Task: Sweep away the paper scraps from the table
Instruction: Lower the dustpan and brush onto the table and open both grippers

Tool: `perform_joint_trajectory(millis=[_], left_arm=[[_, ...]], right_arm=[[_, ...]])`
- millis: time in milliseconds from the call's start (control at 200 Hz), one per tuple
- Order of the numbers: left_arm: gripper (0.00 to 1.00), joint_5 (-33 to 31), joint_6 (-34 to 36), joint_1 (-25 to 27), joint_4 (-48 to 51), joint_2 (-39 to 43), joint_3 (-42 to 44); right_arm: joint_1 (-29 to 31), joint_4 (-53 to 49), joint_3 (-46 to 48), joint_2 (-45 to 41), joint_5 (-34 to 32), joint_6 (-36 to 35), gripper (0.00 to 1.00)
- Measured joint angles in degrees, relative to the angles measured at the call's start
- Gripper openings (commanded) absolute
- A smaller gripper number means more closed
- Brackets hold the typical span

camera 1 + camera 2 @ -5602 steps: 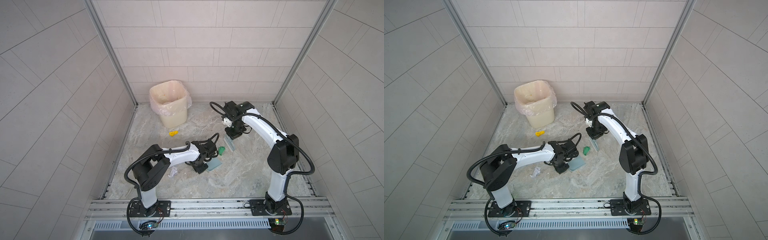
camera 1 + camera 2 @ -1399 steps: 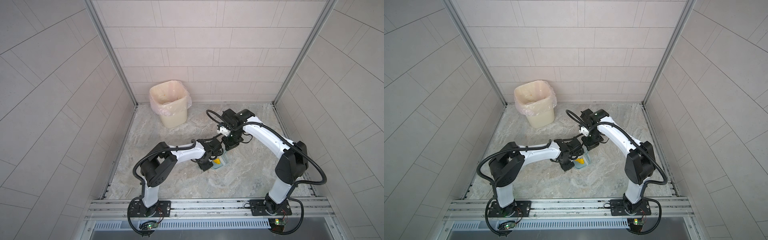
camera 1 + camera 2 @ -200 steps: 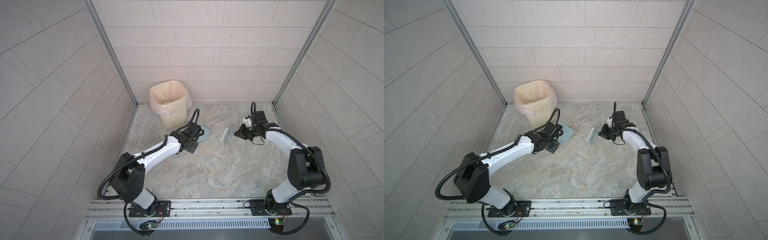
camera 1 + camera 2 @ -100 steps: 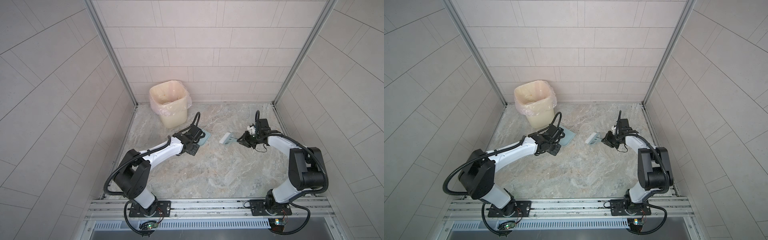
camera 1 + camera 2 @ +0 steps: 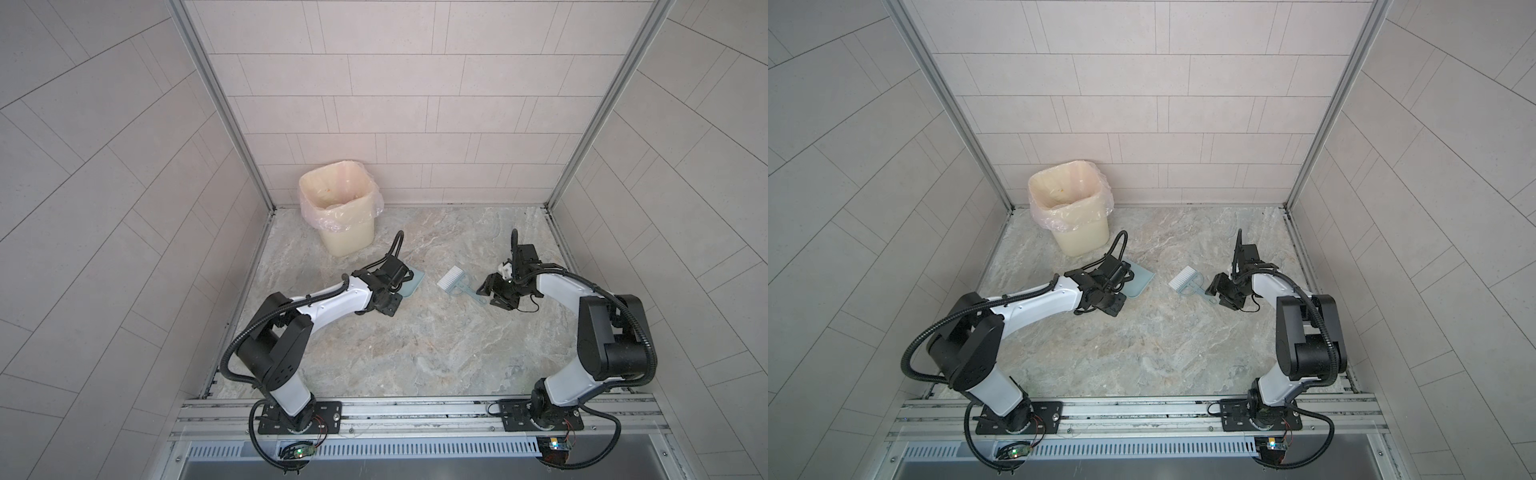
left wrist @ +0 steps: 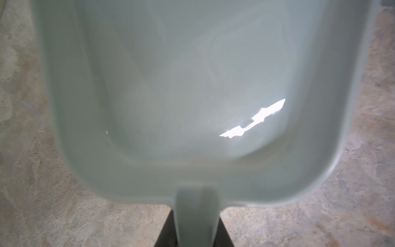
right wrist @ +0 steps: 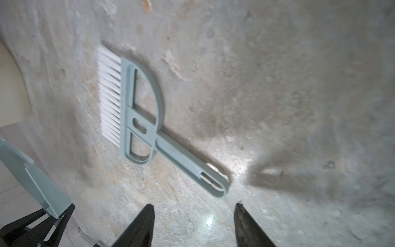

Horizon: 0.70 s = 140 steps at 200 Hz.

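Note:
No paper scraps show on the table [image 5: 415,353] in any view. My left gripper [image 5: 394,286] [image 5: 1121,287] is shut on the handle of the pale blue dustpan [image 5: 415,281] [image 5: 1140,281], which sits low over the table in front of the bin. In the left wrist view the dustpan [image 6: 192,85] is empty, and its handle runs back between the jaws of the left gripper [image 6: 197,226]. The pale blue hand brush [image 5: 456,286] [image 5: 1187,282] [image 7: 136,107] lies flat on the table. My right gripper [image 5: 489,293] [image 5: 1220,293] [image 7: 193,206] stands open just behind the brush handle's end, holding nothing.
A cream bin [image 5: 351,243] [image 5: 1084,243] lined with a thin plastic bag stands at the back left, near the wall. Tiled walls and aluminium rails close the table in on three sides. In the right wrist view the dustpan [image 7: 32,177] shows at the edge.
My right gripper has opened and let go of the brush, which now lies flat on the table. The left arm has brought the dustpan slightly forward and away from the bin.

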State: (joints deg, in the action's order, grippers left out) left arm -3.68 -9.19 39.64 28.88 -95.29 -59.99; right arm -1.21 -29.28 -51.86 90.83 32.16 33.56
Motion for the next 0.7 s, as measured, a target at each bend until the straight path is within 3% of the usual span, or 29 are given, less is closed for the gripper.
perform_joint_trajectory(millis=[235,450,651,701], left_arm=[[0.01,1.0,-1.4,0.5,-0.9,-2.3,1.4],[0.37,1.0,-2.4,1.0,-1.7,-4.1,1.4],[0.56,0.1,-3.2,1.7,-2.2,-4.0,1.5],[0.65,-0.7,-3.6,1.7,-2.3,-3.5,1.6]], right_arm=[[0.0,-3.8,-0.2,-0.7,-5.3,-2.3,0.66],[0.0,-5.1,-1.7,-2.6,-7.9,-4.2,0.68],[0.0,-5.0,-3.0,-3.8,-10.6,-6.9,0.75],[0.0,-4.8,-3.2,-4.3,-11.6,-7.8,0.77]])
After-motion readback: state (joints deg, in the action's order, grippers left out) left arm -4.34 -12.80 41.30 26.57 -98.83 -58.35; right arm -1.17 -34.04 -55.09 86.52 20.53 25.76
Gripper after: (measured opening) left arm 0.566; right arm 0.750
